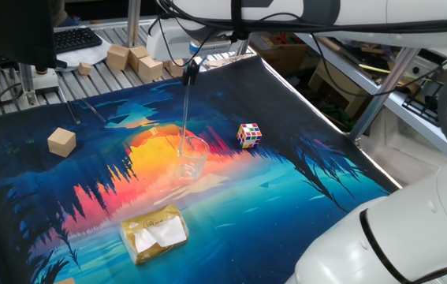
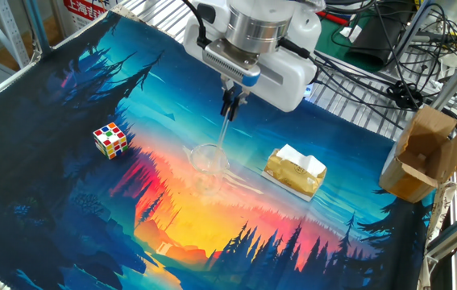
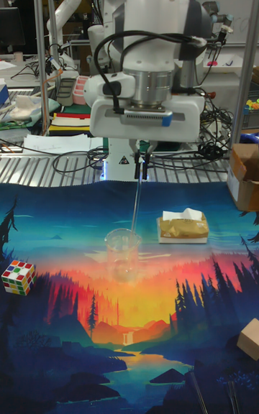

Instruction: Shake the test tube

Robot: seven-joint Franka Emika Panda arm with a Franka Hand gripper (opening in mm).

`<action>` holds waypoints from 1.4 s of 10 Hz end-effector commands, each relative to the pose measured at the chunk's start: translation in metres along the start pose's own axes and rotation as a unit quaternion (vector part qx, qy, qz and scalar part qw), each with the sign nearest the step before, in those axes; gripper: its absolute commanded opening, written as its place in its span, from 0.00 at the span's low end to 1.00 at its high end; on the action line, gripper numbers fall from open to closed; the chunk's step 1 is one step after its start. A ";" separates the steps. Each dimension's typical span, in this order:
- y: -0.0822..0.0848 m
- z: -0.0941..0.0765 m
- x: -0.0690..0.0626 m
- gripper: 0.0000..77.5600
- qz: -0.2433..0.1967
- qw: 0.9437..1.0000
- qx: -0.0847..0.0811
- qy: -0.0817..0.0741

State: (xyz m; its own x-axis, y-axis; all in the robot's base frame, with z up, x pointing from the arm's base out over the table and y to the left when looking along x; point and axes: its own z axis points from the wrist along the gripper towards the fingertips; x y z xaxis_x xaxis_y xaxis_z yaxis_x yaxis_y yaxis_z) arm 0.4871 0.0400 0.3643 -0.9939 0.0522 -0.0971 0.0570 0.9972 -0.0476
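Note:
My gripper (image 1: 191, 69) (image 2: 230, 103) (image 3: 142, 166) hangs over the middle of the mat, shut on the top end of the test tube (image 1: 185, 114) (image 2: 223, 133) (image 3: 135, 205). This thin clear tube hangs nearly upright, slightly tilted. Its lower end reaches into the mouth of a squat clear glass cup (image 1: 192, 158) (image 2: 209, 159) (image 3: 123, 254), which stands upright on the mat. Whether the tube's tip touches the bottom of the cup cannot be told.
A Rubik's cube (image 1: 248, 135) (image 2: 110, 139) (image 3: 17, 276) and a gold tissue pack (image 1: 154, 233) (image 2: 295, 171) (image 3: 183, 227) lie on the mat on either side of the cup. A wooden block (image 1: 61, 142) sits further off. More blocks (image 1: 136, 59) and a cardboard box (image 2: 421, 153) stand beyond the mat's edges.

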 end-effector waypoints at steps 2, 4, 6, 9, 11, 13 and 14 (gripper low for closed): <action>0.000 -0.001 -0.001 1.00 -0.003 1.000 0.000 -0.005; 0.000 -0.001 -0.001 1.00 -0.003 1.000 0.000 -0.005; 0.000 -0.001 -0.001 1.00 -0.003 1.000 0.000 -0.005; 0.000 -0.001 -0.001 1.00 -0.003 1.000 0.000 -0.005; 0.000 -0.001 -0.001 1.00 -0.003 1.000 0.000 -0.005; 0.000 -0.001 -0.001 1.00 -0.003 1.000 0.000 -0.005; 0.000 -0.001 -0.001 1.00 -0.003 1.000 0.000 -0.005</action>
State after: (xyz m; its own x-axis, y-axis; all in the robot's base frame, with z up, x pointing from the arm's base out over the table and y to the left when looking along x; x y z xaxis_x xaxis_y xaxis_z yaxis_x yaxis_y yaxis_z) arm 0.4874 0.0399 0.3643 -0.9936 0.0466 -0.1027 0.0517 0.9975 -0.0485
